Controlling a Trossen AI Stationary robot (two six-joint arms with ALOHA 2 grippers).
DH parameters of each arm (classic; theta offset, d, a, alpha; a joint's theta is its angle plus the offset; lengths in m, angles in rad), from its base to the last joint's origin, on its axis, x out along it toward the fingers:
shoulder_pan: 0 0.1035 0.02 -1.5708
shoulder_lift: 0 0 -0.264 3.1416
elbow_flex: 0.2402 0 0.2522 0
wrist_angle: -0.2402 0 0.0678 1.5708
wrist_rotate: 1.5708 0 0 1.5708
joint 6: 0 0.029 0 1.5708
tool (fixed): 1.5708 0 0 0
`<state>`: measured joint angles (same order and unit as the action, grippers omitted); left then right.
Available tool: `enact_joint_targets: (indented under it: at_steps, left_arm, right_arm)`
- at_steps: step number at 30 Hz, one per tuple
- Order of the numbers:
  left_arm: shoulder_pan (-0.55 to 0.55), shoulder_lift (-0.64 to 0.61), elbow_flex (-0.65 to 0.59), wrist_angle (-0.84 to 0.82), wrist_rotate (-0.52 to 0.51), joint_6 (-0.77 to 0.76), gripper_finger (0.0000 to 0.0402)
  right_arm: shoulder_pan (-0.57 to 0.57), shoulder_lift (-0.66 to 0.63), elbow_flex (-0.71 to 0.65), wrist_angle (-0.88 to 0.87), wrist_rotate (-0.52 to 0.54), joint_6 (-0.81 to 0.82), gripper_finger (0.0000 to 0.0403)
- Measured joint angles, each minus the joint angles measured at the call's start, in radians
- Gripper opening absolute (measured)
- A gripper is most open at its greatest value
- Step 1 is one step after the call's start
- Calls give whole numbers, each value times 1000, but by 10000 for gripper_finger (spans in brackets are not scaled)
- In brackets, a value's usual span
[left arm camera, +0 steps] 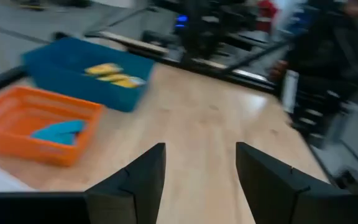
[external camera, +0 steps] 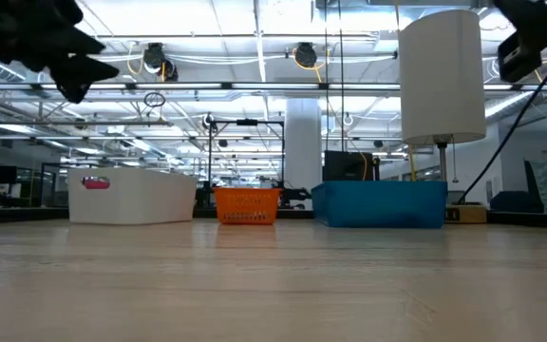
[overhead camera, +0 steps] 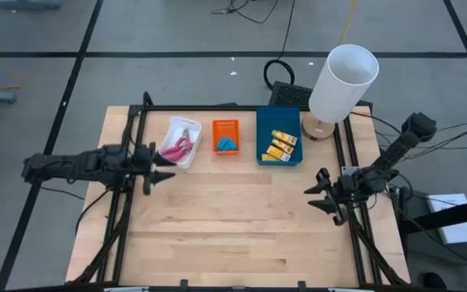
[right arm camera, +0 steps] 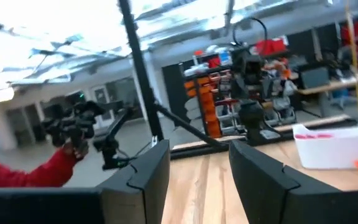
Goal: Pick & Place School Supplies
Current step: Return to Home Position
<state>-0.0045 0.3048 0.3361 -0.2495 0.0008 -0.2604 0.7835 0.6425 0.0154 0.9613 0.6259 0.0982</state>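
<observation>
i see three bins in a row along the far edge of the table (overhead camera: pixel 242 231). the white bin (overhead camera: pixel 186 122) holds the pink-handled punches (overhead camera: pixel 178 148). the orange bin (overhead camera: pixel 225 122) in the middle holds the light-blue erasers (overhead camera: pixel 228 145), and the blue bin (overhead camera: pixel 267 122) holds the yellow packets (overhead camera: pixel 281 145). my left gripper (overhead camera: pixel 165 169) hangs just beside the white bin's near side, fingers apart. my right gripper (overhead camera: pixel 310 199) sits at the table's right edge, well apart from the bins, fingers also apart.

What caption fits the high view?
Supplies in white bin, orange bin, blue bin; left end effector, right end effector open.
</observation>
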Motion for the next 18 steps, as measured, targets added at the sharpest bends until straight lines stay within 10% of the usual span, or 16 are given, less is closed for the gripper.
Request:
enact_joint_targets:
  at_steps: [13, 18]
  left_arm:
    - [-342, -71, -121, 187, -155, 147, 200]
    - [-432, -71, -159, 255, -212, 150, 200]
  right_arm:
    - [154, -167, 0, -92, 162, -228, 157]
    - [77, -163, 0, -172, 52, -129, 157]
